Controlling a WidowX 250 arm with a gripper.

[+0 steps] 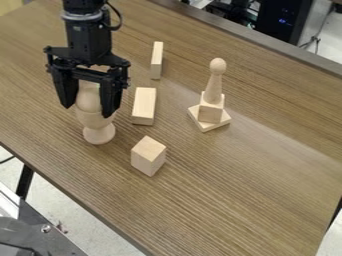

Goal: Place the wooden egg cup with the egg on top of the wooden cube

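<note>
At the upper left the black gripper (87, 111) hangs open, its two fingers spread on either side of a pale wooden turned piece (99, 134). This piece is rounded, with a round foot resting on the table, and its upper part is partly hidden behind the gripper. Whether the fingers touch it, I cannot tell. Right of it lies a rectangular wooden block (144, 105), with a thinner block (157, 60) farther back. A cube-like block (148, 155) sits nearer the front. To the right, a round-headed wooden peg (214, 86) stands upright on a small block (211, 109) above a flat square piece (223, 120).
The brown wooden table (247, 185) has its front edge running diagonally across the lower left. Beyond the far edge, at the top right, stands a black computer case (286, 20) with cables beside it. A metal and dark structure (33, 232) shows at the bottom left corner.
</note>
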